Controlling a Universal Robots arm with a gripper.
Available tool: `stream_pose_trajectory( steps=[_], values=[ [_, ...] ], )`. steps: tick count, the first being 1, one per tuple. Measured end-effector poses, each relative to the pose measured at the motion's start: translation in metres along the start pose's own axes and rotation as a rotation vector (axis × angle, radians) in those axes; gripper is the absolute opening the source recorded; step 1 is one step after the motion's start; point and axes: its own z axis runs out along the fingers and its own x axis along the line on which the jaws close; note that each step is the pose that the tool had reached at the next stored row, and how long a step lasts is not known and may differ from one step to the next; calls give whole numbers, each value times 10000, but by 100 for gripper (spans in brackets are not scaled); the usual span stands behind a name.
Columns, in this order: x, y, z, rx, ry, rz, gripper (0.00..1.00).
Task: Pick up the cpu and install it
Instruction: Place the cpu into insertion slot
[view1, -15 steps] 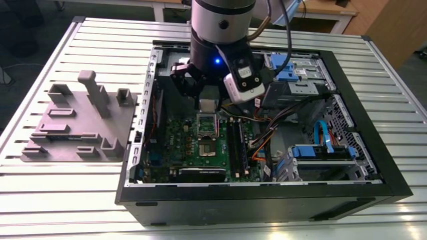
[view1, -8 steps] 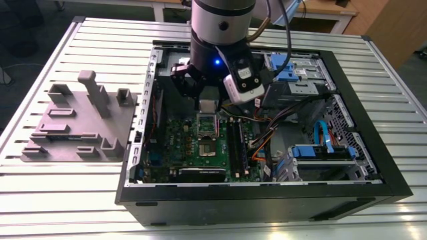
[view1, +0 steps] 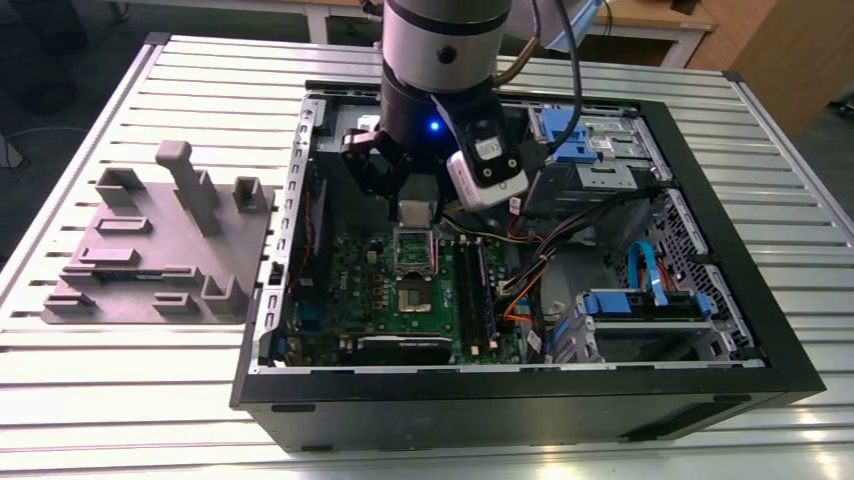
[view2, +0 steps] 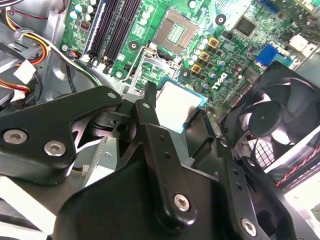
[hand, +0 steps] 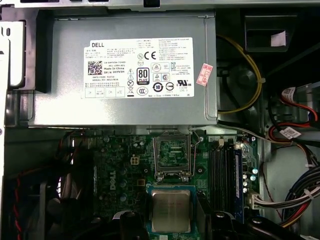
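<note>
Transport leg, I reckon: the black claw (view2: 176, 107) is clamped on the small flat square silver-topped cpu (hand: 171, 210), poised above the green motherboard (view2: 225, 45) near its open square socket (view2: 177, 32), and seating it looks to demand square alignment and a gentle descent.

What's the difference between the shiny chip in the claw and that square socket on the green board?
The cpu has a plain, smooth silver top; the socket shows a finely patterned centre inside a dark frame. The cpu is clamped in the gripper, off the board; the socket is fixed on the board, uncovered and empty. Both are square and look much alike in footprint.
</note>
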Motion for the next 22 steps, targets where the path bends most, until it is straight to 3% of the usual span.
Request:
stream_pose_trajectory(
  steps=[22],
  values=[
    [-16, -28, 10, -1, 0, 0, 47]
  ],
)
